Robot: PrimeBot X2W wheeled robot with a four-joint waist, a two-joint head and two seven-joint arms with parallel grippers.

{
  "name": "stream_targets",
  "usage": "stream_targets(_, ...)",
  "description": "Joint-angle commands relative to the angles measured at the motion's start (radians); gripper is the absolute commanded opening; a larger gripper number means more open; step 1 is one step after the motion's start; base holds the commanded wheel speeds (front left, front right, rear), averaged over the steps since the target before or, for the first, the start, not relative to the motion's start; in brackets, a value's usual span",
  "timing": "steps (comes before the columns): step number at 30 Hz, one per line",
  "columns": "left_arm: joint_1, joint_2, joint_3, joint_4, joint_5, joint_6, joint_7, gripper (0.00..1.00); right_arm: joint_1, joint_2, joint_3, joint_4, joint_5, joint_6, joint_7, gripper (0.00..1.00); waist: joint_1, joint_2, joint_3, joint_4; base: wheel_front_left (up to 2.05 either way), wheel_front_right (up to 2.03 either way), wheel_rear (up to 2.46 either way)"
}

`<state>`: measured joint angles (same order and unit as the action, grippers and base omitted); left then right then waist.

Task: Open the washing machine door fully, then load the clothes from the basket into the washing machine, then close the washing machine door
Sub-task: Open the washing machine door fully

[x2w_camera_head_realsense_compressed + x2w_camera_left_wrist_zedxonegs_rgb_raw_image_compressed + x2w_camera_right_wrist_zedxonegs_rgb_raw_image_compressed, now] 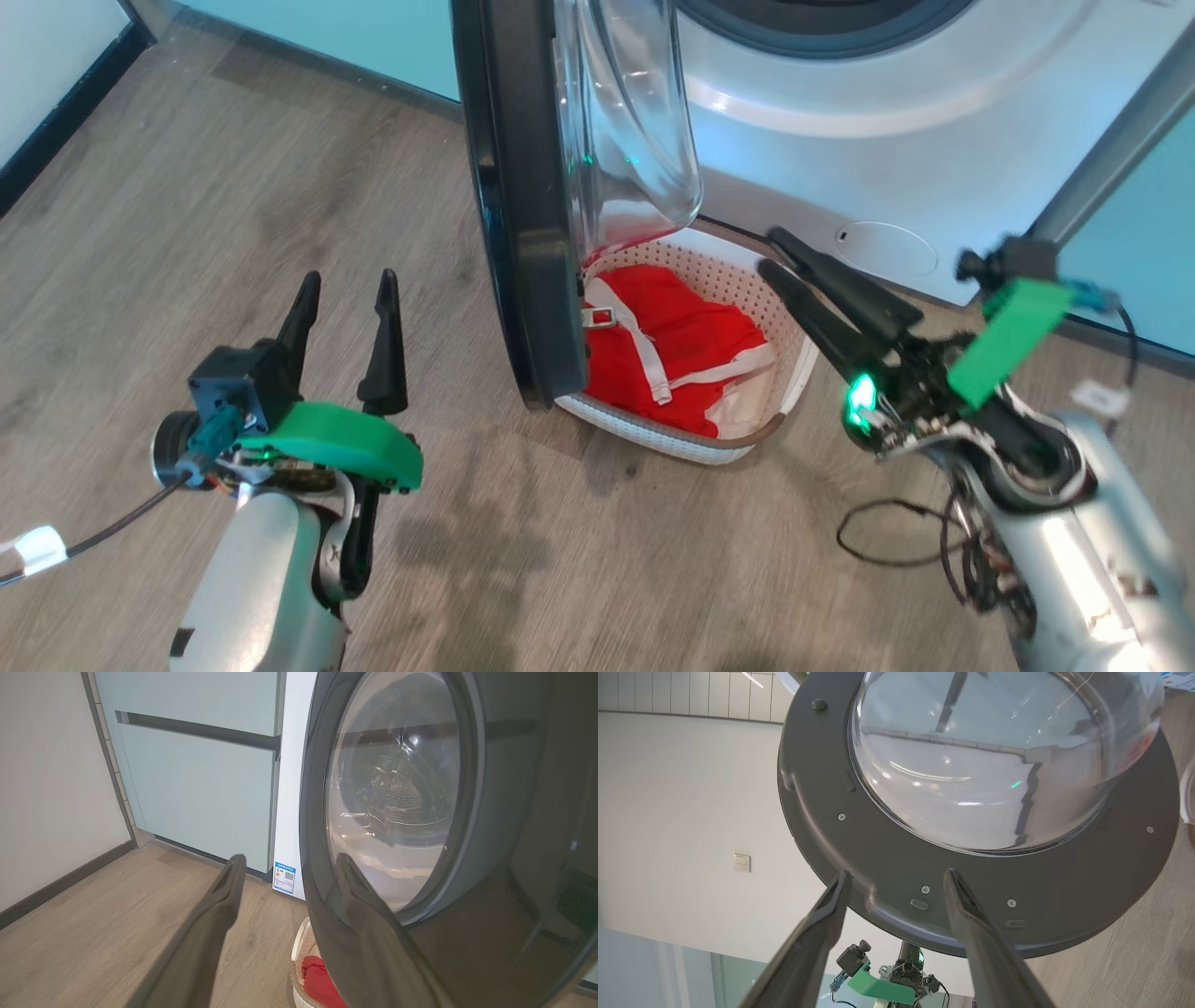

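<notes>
The washing machine door (523, 233) stands ajar, edge-on, with its glass dome (635, 121) facing the white washing machine (887, 93). Under it on the floor sits the cream basket (747, 439) holding red clothes (672, 345) with white bands. My left gripper (345, 289) is open and empty, left of the door and apart from it. In the left wrist view the left gripper (289, 858) faces the door's outer face (490, 928). My right gripper (773, 250) is open and empty above the basket's right rim. In the right wrist view the right gripper (897, 873) points at the door's inner rim (901, 858).
Mint-green cabinets (201, 788) stand left of the washer, and a blue sticker (285, 877) marks its lower front. A round cap (887, 247) sits low on the washer. A dark baseboard (65, 103) borders the wood floor (233, 187) on the left. The basket's edge (299, 952) peeks from under the door.
</notes>
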<state>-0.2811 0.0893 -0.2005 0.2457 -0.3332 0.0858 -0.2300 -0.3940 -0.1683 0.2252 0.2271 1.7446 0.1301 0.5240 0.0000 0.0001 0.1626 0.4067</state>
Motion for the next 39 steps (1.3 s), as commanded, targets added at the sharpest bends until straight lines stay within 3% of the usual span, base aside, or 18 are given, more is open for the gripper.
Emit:
stream_targets(1,-0.013,0.025,0.035,-0.035,-0.006,0.008,-0.002,1.00,-0.005,-0.004,0.001,-0.051,-0.012,0.001,-0.020,1.00,0.0000,-0.0001,-0.001,-0.003,0.00,0.00,0.00)
stream_targets(4,-0.010,0.030,0.036,-0.038,-0.007,0.011,0.000,1.00,0.059,0.001,-0.018,-0.119,-0.059,0.001,-0.089,1.00,0.0000,-0.0001,-0.004,-0.011,0.00,0.00,0.00)
stream_targets(9,-0.006,0.037,0.038,-0.043,-0.011,0.015,0.001,1.00,0.114,-0.007,-0.043,-0.215,-0.235,0.001,-0.260,1.00,0.0000,-0.0001,-0.007,-0.022,0.00,0.00,0.00)
stream_targets(17,0.000,0.051,0.037,-0.048,-0.013,0.021,0.009,1.00,0.108,-0.071,-0.042,-0.257,-0.713,0.001,-0.574,1.00,0.0000,-0.0001,-0.025,-0.025,0.00,0.00,0.00)
stream_targets(21,0.007,0.058,0.036,-0.052,-0.014,0.024,0.011,1.00,0.093,-0.059,-0.066,-0.227,-0.991,0.001,-0.680,1.00,0.0000,-0.0001,-0.031,-0.027,0.00,0.00,0.00)
stream_targets(24,0.009,0.060,0.035,-0.058,-0.015,0.027,0.014,1.00,0.087,-0.028,-0.098,-0.203,-1.192,0.001,-0.719,1.00,0.0000,-0.0001,-0.032,-0.027,0.00,0.00,0.00)
stream_targets(29,0.007,0.061,0.032,-0.063,-0.018,0.031,0.015,1.00,0.097,0.034,-0.137,-0.158,-1.407,0.001,-0.736,1.00,0.0000,-0.0001,-0.032,-0.025,0.00,0.00,0.00)
stream_targets(39,0.008,0.069,0.028,-0.063,-0.021,0.035,0.015,1.00,0.127,0.078,-0.135,-0.044,-1.515,0.001,-0.744,1.00,0.0000,-0.0001,-0.036,-0.031,0.00,0.00,0.00)
